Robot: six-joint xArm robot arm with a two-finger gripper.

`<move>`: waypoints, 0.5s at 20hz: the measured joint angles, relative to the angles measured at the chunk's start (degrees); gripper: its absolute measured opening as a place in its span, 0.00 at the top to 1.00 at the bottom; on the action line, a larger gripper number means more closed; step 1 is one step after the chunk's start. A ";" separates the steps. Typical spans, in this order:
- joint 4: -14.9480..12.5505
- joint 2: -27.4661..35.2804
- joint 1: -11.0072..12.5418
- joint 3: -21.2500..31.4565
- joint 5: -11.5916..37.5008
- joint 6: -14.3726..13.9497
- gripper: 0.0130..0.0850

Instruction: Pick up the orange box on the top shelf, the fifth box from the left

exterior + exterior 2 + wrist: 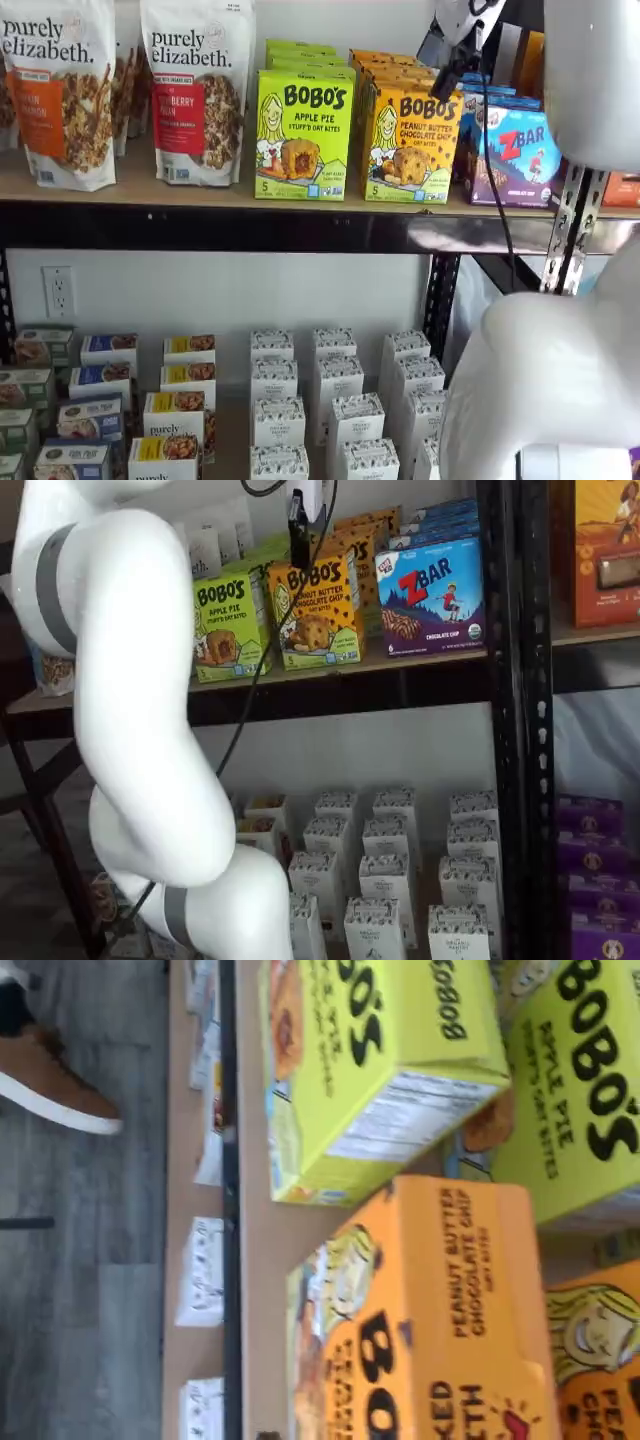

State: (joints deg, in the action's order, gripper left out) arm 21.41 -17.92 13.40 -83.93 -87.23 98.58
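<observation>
Approach is the step in hand, as I judge it: the jaws point(299, 542) hang just above the front top edge of the orange box point(316, 615), at about twelve o'clock from it, and hold nothing. Only dark fingers seen side-on show in both shelf views, so I cannot tell how far apart they stand.

The orange box stands upright at the front of the top shelf point(200, 190), a small gap from the green box point(304, 135) at its nine o'clock, with the blue box point(516, 155) just beside it at three o'clock. More orange boxes are lined up behind it.

To do this well, I would centre the fingers across the box's narrow depth, since its flanks look hemmed in by neighbours, then come down squarely and lift straight up so the green box is not dragged along. The wrist view shows the orange box's top point(440, 1300) close below.

The surface is a tan board with a black front rail. Below it, small white boxes point(335, 400) fill the lower level; a grey plank floor and someone's brown shoe point(50, 1080) show beyond.
</observation>
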 joint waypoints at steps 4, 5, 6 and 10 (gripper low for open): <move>-1.42 1.37 -0.59 -0.54 1.25 0.09 0.00; -1.68 1.97 -0.62 -1.03 0.98 0.13 0.00; -1.83 2.44 -0.62 -1.44 0.68 0.17 0.00; -2.88 4.39 -0.47 -3.28 -1.40 0.50 0.00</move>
State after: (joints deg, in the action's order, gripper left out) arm 18.53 -13.53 12.93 -87.22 -88.63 99.08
